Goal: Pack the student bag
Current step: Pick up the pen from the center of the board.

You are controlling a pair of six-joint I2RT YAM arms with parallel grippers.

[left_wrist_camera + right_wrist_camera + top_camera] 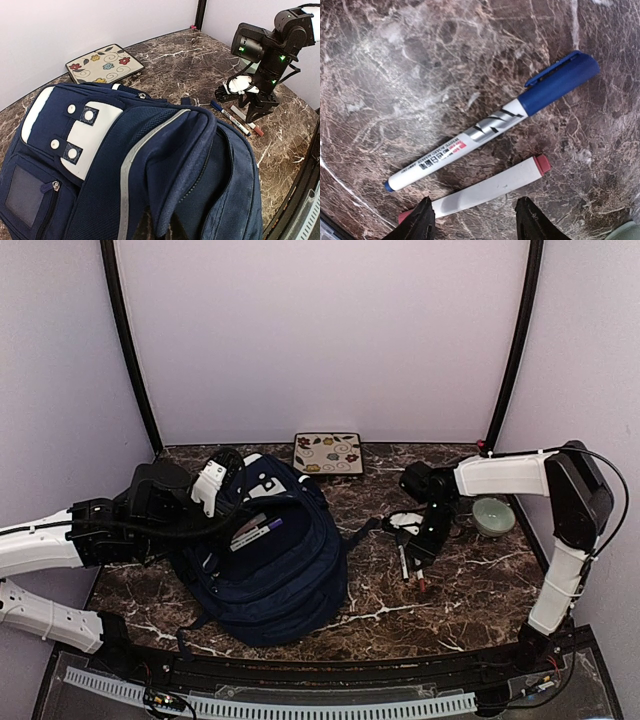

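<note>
The student bag [270, 570] lies on the dark marble counter [480, 580], left of centre in the overhead view. Its mouth gapes and pens show inside. The left hand [210, 485] sits at the bag's upper left edge with its fingers pressed together, apparently pinching the fabric there to keep the mouth open. The fingers themselves are hidden in the wrist view.

The right hand [475, 220] hangs over two markers right of the bag, its fingers spread and gripping nothing. In its wrist view the blue-capped marker [485, 125] and the red-capped marker [490, 187] lie side by side but apart, both running from lower left to upper right of the frame. The red one is nearer: its lower-left end reaches the left fingertip [420, 222], while its body slants up and away from the gap.

The line between the fingertips runs across the frame, so it meets the marker's long axis at a slant rather than squarely. A clean pinch probably needs a wrist turn and a short advance toward the upper frame. The right arm is clearly the nearer one. From it the bag's opening lies to the left in the overhead view, near but not touching.
</note>
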